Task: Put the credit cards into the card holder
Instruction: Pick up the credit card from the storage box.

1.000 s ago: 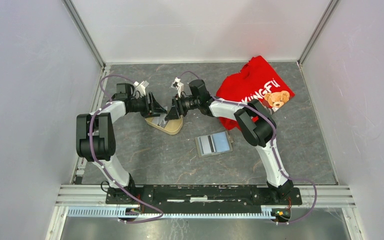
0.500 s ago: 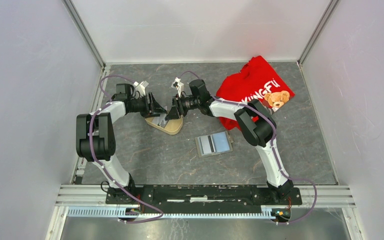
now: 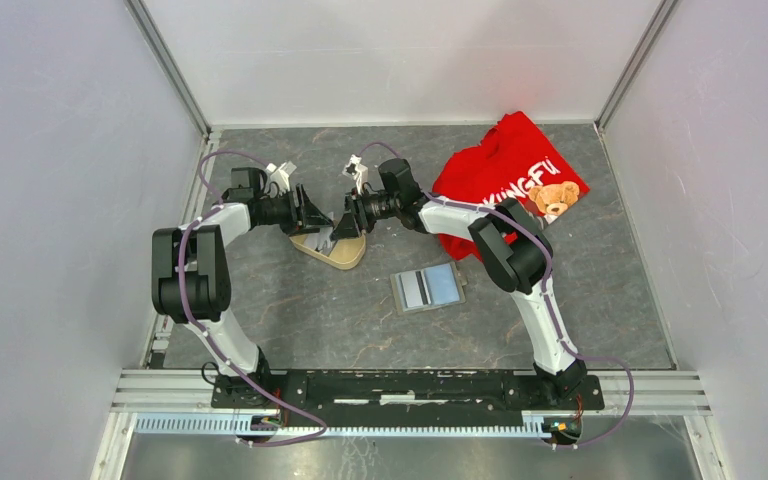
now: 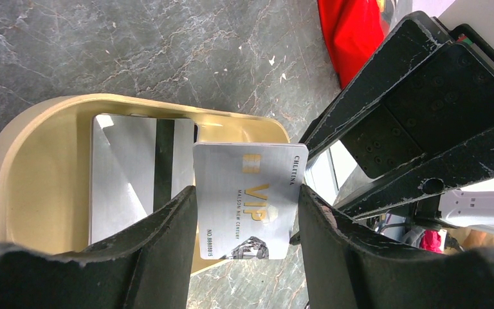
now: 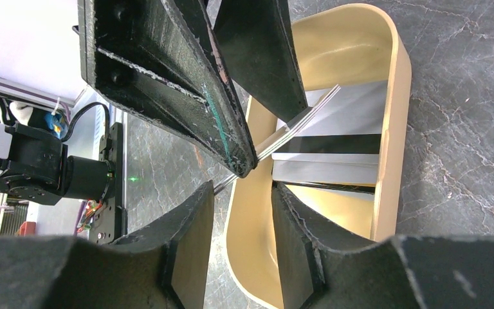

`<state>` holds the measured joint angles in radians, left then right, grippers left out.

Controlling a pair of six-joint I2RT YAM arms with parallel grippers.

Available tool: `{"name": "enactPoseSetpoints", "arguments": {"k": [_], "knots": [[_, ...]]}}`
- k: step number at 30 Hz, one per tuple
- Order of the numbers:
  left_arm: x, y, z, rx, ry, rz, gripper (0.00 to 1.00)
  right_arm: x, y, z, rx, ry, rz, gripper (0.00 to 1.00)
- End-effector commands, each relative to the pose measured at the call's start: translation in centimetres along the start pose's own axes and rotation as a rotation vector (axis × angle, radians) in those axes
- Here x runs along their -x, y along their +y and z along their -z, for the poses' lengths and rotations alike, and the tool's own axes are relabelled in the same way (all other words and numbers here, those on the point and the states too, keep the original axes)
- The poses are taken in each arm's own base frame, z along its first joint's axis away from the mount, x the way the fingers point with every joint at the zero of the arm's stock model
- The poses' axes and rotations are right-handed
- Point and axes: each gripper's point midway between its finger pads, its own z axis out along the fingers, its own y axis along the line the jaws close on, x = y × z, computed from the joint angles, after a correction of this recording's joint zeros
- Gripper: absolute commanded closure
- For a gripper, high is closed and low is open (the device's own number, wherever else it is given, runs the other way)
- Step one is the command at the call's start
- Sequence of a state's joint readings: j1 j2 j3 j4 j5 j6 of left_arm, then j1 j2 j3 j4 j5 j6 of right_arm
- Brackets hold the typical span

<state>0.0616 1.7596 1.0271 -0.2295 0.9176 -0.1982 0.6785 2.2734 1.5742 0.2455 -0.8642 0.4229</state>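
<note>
My left gripper (image 4: 247,199) is shut on a silver credit card marked VIP (image 4: 247,187), pinched across its long edges above the beige oval tray (image 4: 38,122). Another pale card with a dark stripe (image 4: 135,167) lies flat in the tray. My right gripper (image 5: 243,193) faces the left one, open, with its jaws at the tray's near rim (image 5: 392,129). The held card (image 5: 296,125) shows edge-on and tilted, its lower end just off the right gripper's left finger. The grey card holder (image 3: 427,288) lies open on the table, in front of the tray and to its right.
A crumpled red shirt (image 3: 500,165) with a bear print lies at the back right. Grey walls close in the table on three sides. The two grippers (image 3: 330,222) meet almost tip to tip over the tray (image 3: 345,255).
My right gripper's jaws have narrowed a little. Both arms and the held card stay where they were.
</note>
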Motion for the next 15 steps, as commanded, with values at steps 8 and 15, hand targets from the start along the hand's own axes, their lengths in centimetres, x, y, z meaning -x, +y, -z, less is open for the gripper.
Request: {"name": "enactPoseSetpoints", "arguments": {"k": [8,15], "knots": [[0.45,-1.54,0.4,-0.063,-0.011,0.024,0.5,0.15,-0.71,-0.12,0.002,-0.011,0.02,0.57],[0.38,-1.56,0.37,-0.067,-0.009,0.027,0.46,0.18,-0.73,-0.17,0.004,-0.011,0.021,0.58]]}}
